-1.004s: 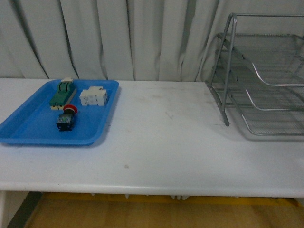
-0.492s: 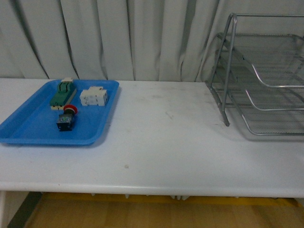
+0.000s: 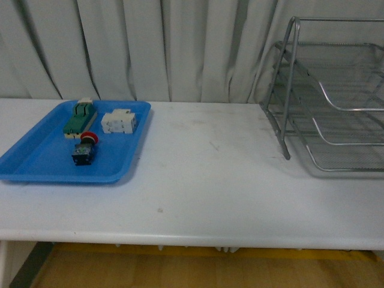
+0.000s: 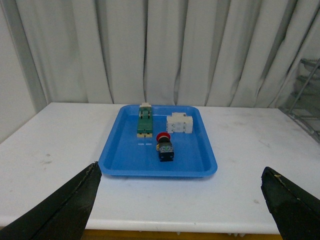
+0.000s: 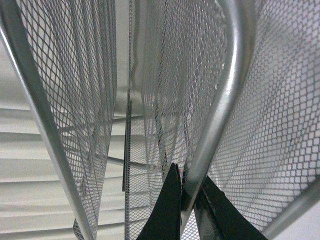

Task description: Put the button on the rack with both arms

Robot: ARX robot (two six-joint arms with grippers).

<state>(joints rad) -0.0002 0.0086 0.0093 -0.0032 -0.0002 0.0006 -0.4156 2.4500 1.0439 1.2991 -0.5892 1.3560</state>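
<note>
The button (image 3: 84,150), red cap on a dark body, lies in the blue tray (image 3: 36,165) at the table's left; it also shows in the left wrist view as the button (image 4: 164,147). My left gripper (image 4: 182,200) hangs open, well short of the tray's near edge, its black fingertips (image 4: 75,200) far apart with nothing between them. The silver wire-mesh rack (image 3: 327,96) stands at the right of the table. My right gripper (image 5: 189,192) is shut on a tube of the rack (image 5: 215,120). Neither arm shows in the front view.
A green-and-cream switch block (image 3: 79,117) and a white breaker block (image 3: 118,122) share the blue tray, behind the button. Grey curtains (image 3: 150,48) hang behind the white table (image 3: 210,180). The rack runs past the front view's right edge.
</note>
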